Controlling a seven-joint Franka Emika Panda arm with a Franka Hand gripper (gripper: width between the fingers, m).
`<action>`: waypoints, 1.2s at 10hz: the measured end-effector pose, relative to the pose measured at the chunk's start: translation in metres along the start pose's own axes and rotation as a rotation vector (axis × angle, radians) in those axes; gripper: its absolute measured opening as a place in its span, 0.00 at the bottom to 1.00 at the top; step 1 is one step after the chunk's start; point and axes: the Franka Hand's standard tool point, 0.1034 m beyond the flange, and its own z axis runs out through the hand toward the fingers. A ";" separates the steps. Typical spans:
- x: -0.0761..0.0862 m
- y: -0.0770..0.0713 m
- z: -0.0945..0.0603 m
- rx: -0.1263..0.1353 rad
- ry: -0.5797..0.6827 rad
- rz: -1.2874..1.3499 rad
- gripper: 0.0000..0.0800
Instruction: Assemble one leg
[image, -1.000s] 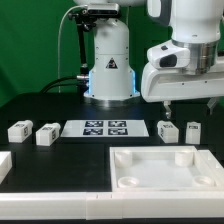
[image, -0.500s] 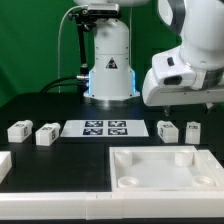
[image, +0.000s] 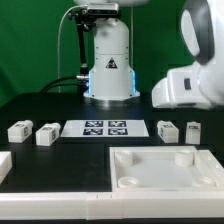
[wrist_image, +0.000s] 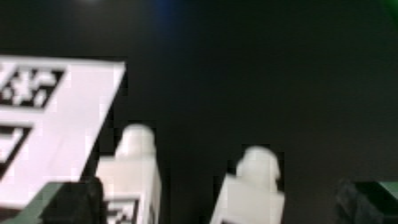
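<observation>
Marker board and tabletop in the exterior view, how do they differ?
The marker board is thin, flat and carries black tags; the tabletop is a plain tray with raised rim and corner sockets. The marker board lies farther back, the tabletop nearer the camera and looks larger. Both are white and lie flat on the dark table.

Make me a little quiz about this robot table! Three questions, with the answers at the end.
1. How many legs can you count?
2. True or false: one of the legs already sits in the tabletop.
3. What lies between the two pairs of legs? A) the marker board B) a hammer C) a red cup

Key: 1) four; 2) false; 3) A
</observation>
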 end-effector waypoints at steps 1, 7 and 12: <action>0.004 -0.002 0.002 0.003 0.017 -0.001 0.81; 0.023 -0.008 0.011 0.010 0.055 -0.007 0.81; 0.037 -0.010 0.026 0.028 0.150 0.046 0.81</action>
